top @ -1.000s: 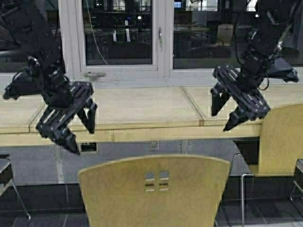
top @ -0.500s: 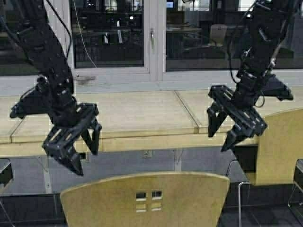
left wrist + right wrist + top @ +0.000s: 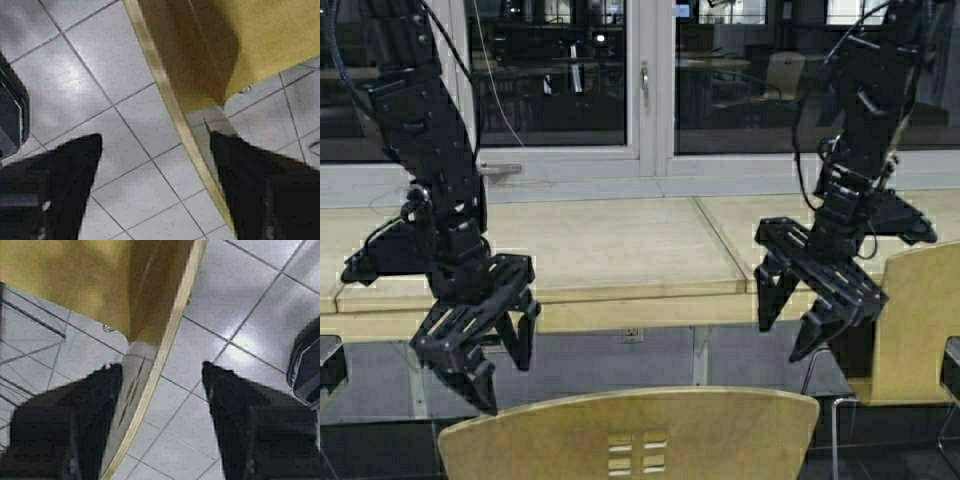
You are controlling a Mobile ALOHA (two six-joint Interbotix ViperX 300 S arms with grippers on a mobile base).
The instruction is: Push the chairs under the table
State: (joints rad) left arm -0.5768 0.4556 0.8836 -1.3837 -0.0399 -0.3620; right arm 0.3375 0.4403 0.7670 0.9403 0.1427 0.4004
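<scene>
A tan wooden chair stands right in front of me, its curved backrest with small cutouts at the bottom of the high view. Behind it runs the long light-wood table. My left gripper hangs open just above the backrest's left end, and my right gripper hangs open above its right end. In the left wrist view the chair's top edge runs between the fingers of the left gripper, close to one finger. In the right wrist view the chair edge also passes inside the open right gripper.
A second tan chair stands at the right, its back against the table edge. Dark seat parts show at the left edge and right edge. Windows rise behind the table. Grey floor tiles lie below.
The robot has moved: the table and chair sit lower in the high view. Both arms have come down, bringing the open grippers close over the chair's backrest.
</scene>
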